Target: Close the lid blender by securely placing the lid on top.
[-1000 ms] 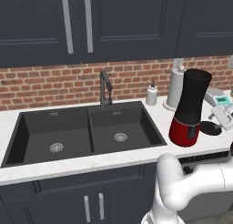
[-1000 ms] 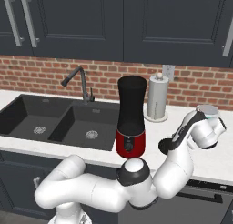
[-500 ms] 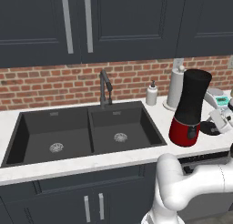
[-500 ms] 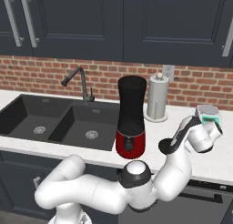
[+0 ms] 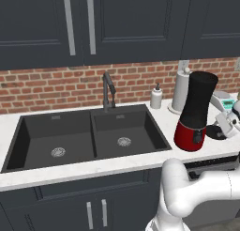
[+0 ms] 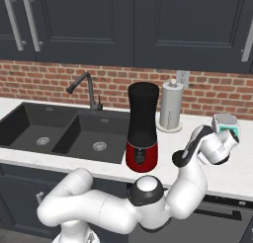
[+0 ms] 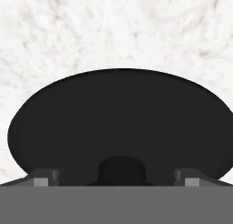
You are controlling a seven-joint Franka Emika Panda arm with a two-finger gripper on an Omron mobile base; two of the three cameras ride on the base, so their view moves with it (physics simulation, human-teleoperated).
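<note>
Now the gripper (image 7: 118, 176) hovers low over the lid (image 7: 118, 123), jaws spread wide around its knob; next, descend, pinch, carry to the blender (image 6: 143, 128).

A black double sink (image 5: 89, 141) is set into the white tabletop (image 5: 70, 166), its dark faucet (image 5: 108, 90) at the back edge. A white soap dispenser (image 5: 156, 96) and paper-towel roll (image 5: 180, 90) stand beside it along the brick wall (image 5: 51, 87), under dark cabinets (image 5: 93, 26).

Black lid (image 7: 118, 123) on white speckled counter (image 7: 113, 32); blender (image 6: 143, 127) black jar, red base, before red-brick wall (image 5: 56, 87)
</note>
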